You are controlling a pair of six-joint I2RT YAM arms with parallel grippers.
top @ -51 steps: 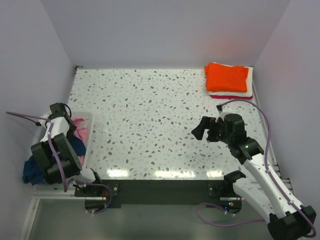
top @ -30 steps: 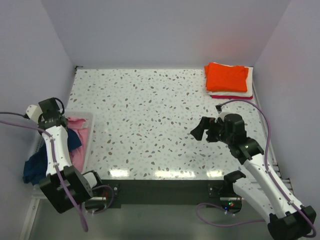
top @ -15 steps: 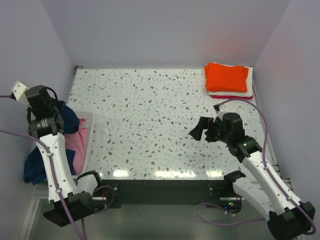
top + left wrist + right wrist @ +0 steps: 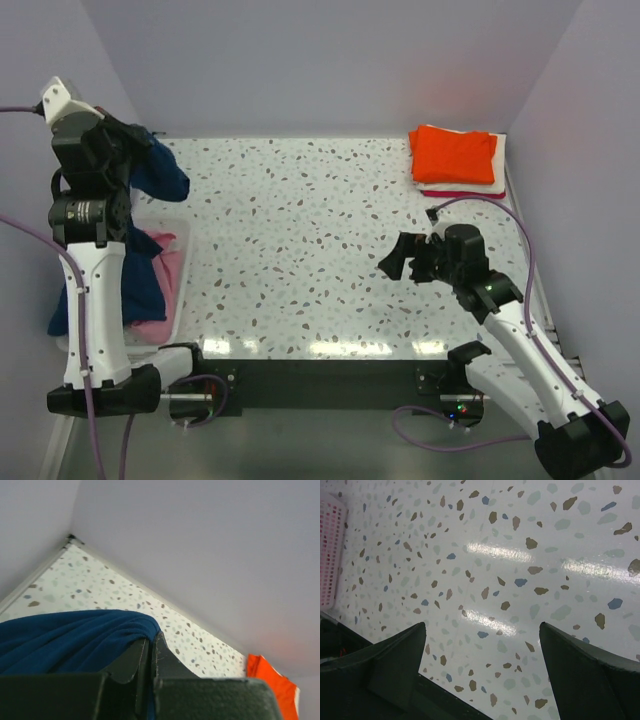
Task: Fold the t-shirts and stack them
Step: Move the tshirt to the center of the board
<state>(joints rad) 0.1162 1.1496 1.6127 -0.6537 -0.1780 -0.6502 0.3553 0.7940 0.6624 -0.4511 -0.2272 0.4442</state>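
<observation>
Left gripper rose high above the basket, clamped on the navy shirt, arm stood upright, right gripper stayed spread apart.

Robot arms: two, the left arm and the right arm.
Grippers: two, the left gripper and the right gripper.
Shirts, total: five.
Loose shirts: two, a navy shirt and a pink shirt.
Folded shirts: three, an orange shirt, a white shirt and a red shirt.
Baskets: one basket.
Tables: one table.

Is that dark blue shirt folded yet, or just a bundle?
Not folded: the navy blue cloth t-shirt hangs crumpled in the air from the left claw, which is shut on a bunch of it.
</observation>
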